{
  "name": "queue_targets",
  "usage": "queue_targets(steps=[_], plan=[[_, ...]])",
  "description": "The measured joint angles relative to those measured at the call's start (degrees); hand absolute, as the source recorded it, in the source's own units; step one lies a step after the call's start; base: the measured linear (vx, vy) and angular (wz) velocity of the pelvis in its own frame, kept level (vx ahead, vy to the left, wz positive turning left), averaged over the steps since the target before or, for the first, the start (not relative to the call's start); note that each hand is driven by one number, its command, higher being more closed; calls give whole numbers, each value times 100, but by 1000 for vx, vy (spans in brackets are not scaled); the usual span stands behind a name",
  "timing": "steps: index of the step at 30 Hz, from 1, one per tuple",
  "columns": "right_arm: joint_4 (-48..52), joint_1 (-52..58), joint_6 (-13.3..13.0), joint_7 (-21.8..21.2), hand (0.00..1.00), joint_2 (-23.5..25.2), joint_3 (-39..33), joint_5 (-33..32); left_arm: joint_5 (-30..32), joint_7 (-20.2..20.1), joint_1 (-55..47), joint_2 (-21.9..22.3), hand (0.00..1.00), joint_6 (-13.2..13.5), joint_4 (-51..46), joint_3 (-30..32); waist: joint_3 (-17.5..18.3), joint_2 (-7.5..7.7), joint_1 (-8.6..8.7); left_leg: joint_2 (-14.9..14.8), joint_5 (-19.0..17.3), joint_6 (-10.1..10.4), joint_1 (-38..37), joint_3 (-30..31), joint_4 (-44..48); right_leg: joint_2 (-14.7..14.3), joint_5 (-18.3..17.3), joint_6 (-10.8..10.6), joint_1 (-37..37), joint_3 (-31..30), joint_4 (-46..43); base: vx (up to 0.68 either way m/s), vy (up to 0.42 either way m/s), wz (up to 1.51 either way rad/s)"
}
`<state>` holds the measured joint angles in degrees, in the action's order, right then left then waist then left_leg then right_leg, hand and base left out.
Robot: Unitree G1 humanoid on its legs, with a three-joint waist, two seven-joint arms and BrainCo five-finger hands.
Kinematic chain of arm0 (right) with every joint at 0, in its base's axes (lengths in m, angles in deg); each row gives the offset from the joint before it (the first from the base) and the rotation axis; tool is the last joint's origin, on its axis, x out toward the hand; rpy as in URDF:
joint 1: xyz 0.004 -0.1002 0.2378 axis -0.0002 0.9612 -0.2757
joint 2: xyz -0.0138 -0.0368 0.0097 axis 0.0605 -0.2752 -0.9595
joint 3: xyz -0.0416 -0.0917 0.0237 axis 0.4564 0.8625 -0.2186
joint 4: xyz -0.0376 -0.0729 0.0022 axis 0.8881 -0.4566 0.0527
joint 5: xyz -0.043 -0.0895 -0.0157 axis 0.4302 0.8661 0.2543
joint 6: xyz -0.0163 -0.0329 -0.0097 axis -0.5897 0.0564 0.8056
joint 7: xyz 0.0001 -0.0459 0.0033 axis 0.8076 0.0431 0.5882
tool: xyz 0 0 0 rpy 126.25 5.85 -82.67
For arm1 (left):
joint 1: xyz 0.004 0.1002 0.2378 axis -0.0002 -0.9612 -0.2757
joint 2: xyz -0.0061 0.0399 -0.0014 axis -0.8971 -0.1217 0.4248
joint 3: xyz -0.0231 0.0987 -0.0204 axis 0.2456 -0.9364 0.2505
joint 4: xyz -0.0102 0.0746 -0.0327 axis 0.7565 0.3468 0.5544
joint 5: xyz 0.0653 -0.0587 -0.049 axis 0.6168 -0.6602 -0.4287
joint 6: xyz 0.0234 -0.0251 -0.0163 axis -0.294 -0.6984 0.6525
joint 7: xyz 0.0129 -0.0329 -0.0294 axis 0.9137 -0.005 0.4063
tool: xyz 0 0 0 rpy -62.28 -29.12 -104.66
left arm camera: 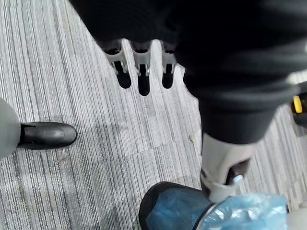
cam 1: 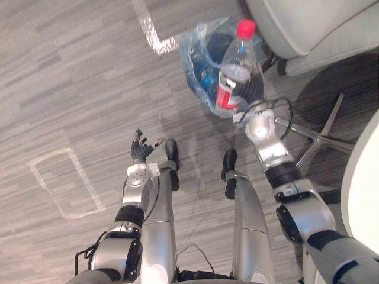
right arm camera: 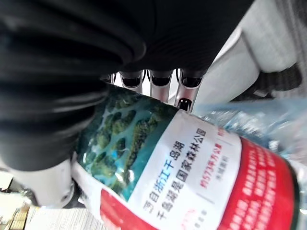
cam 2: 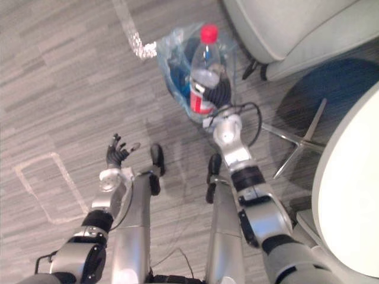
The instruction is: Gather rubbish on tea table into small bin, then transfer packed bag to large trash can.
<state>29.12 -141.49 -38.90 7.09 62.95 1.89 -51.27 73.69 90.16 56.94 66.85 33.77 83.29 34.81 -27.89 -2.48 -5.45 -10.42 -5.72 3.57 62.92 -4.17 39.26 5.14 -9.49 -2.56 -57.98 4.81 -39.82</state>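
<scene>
A clear plastic bottle (cam 1: 237, 65) with a red cap and a red label is held upright by my right hand (cam 1: 253, 89), whose fingers (right arm camera: 158, 84) curl round its body. Right behind and below the bottle stands a small bin lined with a blue-tinted plastic bag (cam 1: 201, 53) on the carpet. The bag (left arm camera: 249, 215) and the bin's dark rim also appear in the left wrist view. My left hand (cam 1: 142, 149) hangs low at the left over the carpet, fingers (left arm camera: 143, 72) straight and holding nothing.
A pale armchair (cam 1: 314, 23) stands at the top right, a chair's metal star base (cam 1: 320, 139) beside it. A white round table edge (cam 2: 349, 195) fills the right side. White tape marks (cam 1: 62, 183) lie on the grey carpet at left and top.
</scene>
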Motion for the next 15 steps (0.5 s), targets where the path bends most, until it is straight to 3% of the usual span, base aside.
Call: queue_targets(steps=[3, 4, 15], plan=[[-210, -298, 17, 49, 100, -65, -10, -50, -30, 0, 15, 99, 0, 22, -105, -7, 0, 0, -57, 3, 1, 1, 121, 18, -17, 10, -4, 5, -107, 35, -33, 44, 19, 6], [-251, -363, 18, 62, 0, -75, -9, -50, -56, 0, 15, 122, 0, 22, -111, -7, 0, 0, -65, 9, 1, 0, 134, 12, -25, 19, -8, 8, -132, 36, -40, 35, 22, 3], [-382, -609, 40, 107, 0, -242, -4, -28, -108, 0, 87, 174, 0, 37, -144, -92, 4, 1, -83, 99, 156, 9, 206, 18, -212, 104, -56, 56, -262, 104, -98, 21, 12, 7]])
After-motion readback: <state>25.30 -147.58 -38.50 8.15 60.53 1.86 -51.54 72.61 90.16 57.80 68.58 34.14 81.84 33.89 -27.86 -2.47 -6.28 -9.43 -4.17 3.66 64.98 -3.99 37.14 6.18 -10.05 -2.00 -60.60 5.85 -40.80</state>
